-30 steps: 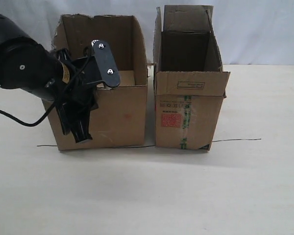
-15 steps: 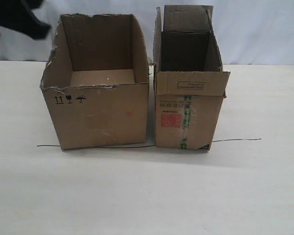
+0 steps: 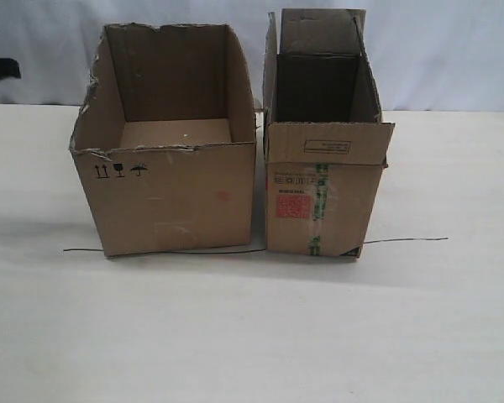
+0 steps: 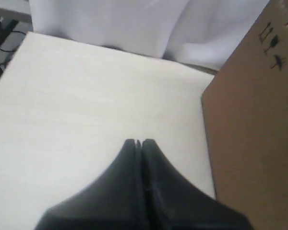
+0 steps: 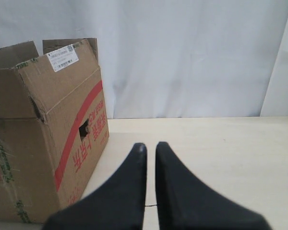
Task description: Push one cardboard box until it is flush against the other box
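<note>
Two boxes, upright on the table (image 3: 252,336), open tops up. Wide box (image 3: 172,197): left of the narrow box (image 3: 323,197) in the exterior view, with a slim gap between, so not yet flush, you may judge. Left fingers (image 4: 129,167): clenched, empty, clear of its outer wall. Right fingers (image 5: 129,187): all but closed, empty, well away from the narrow box. Press low and mid-wall with the left, so it slides square, neither yawing nor tipping. Symbol face toward the exterior camera; long axis seems to run across that view, along the push line.
</note>
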`<state>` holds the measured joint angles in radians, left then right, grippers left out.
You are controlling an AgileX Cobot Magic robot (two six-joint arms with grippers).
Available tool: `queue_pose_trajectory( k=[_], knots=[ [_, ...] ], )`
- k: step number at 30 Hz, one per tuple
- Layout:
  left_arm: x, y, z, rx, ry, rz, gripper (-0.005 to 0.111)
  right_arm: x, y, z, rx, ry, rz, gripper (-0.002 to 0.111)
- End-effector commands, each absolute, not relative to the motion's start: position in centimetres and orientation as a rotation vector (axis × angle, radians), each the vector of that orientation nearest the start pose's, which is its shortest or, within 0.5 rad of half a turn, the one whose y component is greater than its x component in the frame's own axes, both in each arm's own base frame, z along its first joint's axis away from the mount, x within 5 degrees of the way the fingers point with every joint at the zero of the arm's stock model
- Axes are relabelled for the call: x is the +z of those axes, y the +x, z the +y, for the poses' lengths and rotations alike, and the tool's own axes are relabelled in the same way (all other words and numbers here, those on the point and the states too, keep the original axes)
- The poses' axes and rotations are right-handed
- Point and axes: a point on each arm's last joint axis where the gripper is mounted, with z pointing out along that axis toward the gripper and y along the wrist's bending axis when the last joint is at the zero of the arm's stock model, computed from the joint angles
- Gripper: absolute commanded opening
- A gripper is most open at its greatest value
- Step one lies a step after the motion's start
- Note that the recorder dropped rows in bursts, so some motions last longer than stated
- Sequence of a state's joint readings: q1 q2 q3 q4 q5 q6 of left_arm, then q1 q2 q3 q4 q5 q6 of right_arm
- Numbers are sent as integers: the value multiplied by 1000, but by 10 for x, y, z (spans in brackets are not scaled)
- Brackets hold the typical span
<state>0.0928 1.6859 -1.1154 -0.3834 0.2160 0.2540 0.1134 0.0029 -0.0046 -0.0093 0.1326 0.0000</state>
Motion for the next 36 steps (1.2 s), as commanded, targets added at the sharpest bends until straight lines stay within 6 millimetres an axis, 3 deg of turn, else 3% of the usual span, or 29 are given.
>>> queue_pose_trajectory(
  k=[1,6,10,12,16,20,23,27,36],
  knots=[
    [208,400,28,-120,-144,2294,0,201,56,7,85,-101,1613,5],
    [190,421,28,-16,222,2422,0,201,56,7,85,-101,1613,5],
    [195,428,32,14,237,2540,0,201,56,7,85,-101,1613,5],
    [204,429,41,-11,157,2573,0,201,56,7,85,-101,1613,5],
    [216,428,70,-308,-35,2510,0,201,56,7,85,-101,1613,5],
    [222,417,100,-799,-134,2205,0,201,56,7,85,-101,1613,5],
    [211,411,108,-978,-181,2058,0,201,56,7,85,-101,1613,5],
    [189,417,105,-997,-190,2049,0,201,56,7,85,-101,1613,5],
    [138,442,75,-1167,-242,1978,0,201,56,7,85,-101,1613,5]
  ],
)
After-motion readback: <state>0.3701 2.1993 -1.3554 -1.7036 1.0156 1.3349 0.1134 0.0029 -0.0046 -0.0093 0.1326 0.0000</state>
